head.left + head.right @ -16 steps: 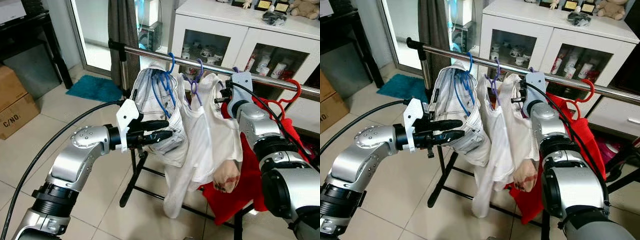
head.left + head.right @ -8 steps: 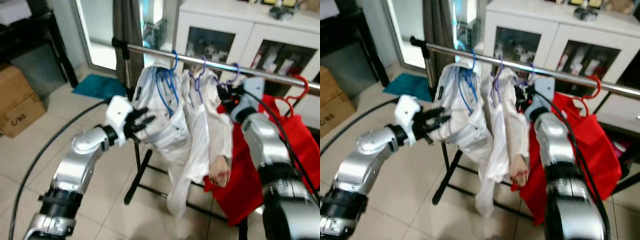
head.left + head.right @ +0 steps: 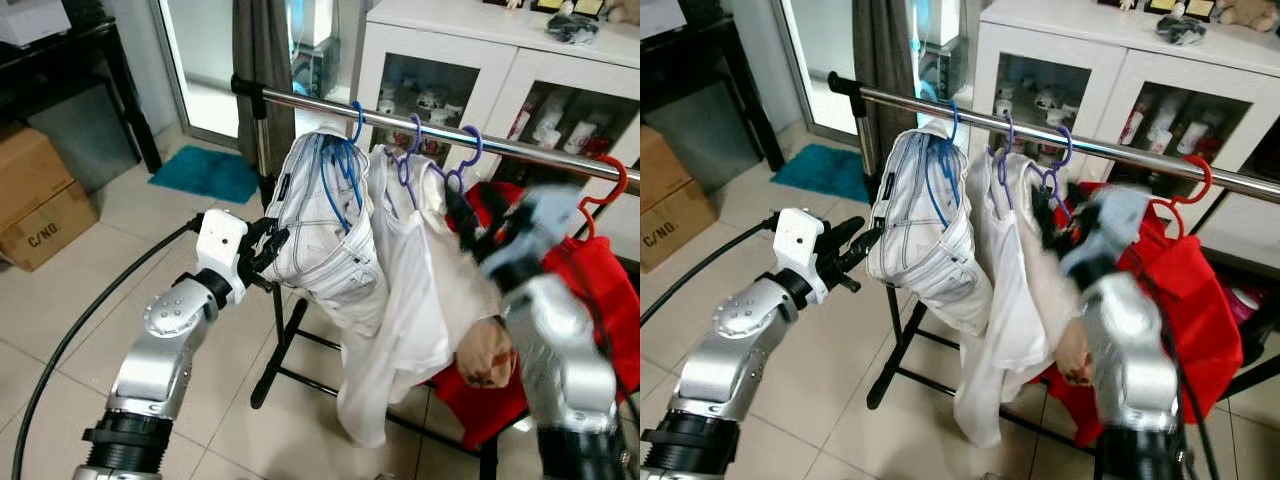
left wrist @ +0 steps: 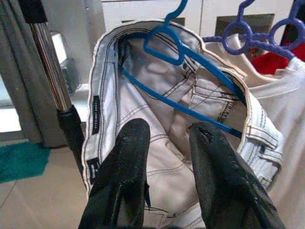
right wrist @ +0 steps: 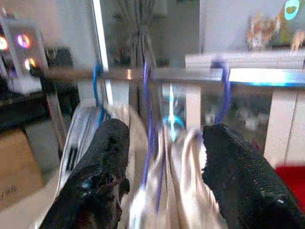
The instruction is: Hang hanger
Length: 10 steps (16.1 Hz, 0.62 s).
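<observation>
My left claw [image 3: 268, 248] is raised just beside the white jeans [image 3: 325, 240], its two black fingers [image 4: 125, 176] held apart with nothing between them, tips near the waistband. My right claw [image 5: 164, 162] sits below the rail, in front of the white shirt [image 3: 410, 290]; its fingers stand wide apart too, gripping nothing, and that arm is blurred in the head views.

The jeans hang on a blue hanger [image 4: 186, 52], whose hook is over the steel rail [image 3: 400, 125]. Next along, the white shirt hangs on a purple hanger [image 3: 408, 165], also hooked over the rail, and a second purple hook [image 3: 468, 150] sits just beside it. Further right a red hanger [image 3: 600, 195] is on the rail with a red cloth [image 3: 585, 290] under it.

The rail is carried by a black stand [image 3: 280, 340] on a tiled floor [image 3: 70, 300]. To my left are cardboard boxes [image 3: 35, 210] and, further off, a teal mat [image 3: 205, 172]. Behind the rail stands a white cabinet [image 3: 480, 50] with glass doors.
</observation>
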Motion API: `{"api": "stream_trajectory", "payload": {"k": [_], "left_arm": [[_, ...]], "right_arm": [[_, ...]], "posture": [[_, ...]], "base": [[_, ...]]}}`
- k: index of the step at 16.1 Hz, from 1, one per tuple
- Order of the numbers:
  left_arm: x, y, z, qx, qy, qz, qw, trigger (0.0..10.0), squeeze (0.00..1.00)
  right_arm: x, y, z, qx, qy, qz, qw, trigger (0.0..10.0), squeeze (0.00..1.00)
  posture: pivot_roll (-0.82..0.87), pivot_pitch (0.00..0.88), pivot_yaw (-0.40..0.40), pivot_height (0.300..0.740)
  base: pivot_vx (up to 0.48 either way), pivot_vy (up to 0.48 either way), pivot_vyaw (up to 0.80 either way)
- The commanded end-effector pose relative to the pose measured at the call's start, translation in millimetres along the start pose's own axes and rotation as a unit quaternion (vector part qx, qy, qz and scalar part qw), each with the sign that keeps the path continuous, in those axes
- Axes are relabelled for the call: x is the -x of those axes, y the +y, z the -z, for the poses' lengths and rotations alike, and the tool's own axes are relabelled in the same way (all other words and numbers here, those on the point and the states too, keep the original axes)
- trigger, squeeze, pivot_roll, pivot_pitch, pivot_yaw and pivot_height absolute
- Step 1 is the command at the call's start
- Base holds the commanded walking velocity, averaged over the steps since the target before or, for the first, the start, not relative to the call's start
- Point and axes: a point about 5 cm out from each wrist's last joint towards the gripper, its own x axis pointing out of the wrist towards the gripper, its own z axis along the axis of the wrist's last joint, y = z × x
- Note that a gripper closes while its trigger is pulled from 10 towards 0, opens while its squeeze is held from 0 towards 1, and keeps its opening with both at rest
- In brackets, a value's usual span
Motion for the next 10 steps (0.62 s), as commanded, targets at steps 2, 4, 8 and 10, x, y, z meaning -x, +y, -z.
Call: {"api": "stream_trajectory", "payload": {"k": [2,4,8,10], "left_arm": [[-2.4,-5.6,-0.9,-0.013,0.001,0.004,1.000,10.0,0.00],[-3.6,-6.8,-1.6,-0.012,-0.001,0.004,1.000,10.0,0.00],[-3.2,-7.0,-1.6,-0.013,-0.001,0.001,1.000,10.0,0.00],[-3.2,-7.0,-1.6,-0.013,-0.001,0.001,1.000,10.0,0.00]], "right_arm": [[1.4,8.0,0.2,0.013,0.010,-0.002,1.000,10.0,0.00],[0.3,9.2,-0.3,0.016,0.017,-0.004,1.000,10.0,0.00],[1.2,8.5,-0.9,0.024,0.026,-0.003,0.999,10.0,0.00],[1.2,8.5,-0.9,0.024,0.026,-0.003,0.999,10.0,0.00]], "posture": [[-0.13,0.000,-0.005,0.740],[-0.12,0.000,-0.011,0.740],[-0.12,0.000,-0.016,0.740],[-0.12,0.000,-0.016,0.740]], "base": [[0.000,-0.345,0.00],[0.000,-0.343,0.00],[0.000,-0.345,0.00],[0.000,-0.345,0.00]]}}
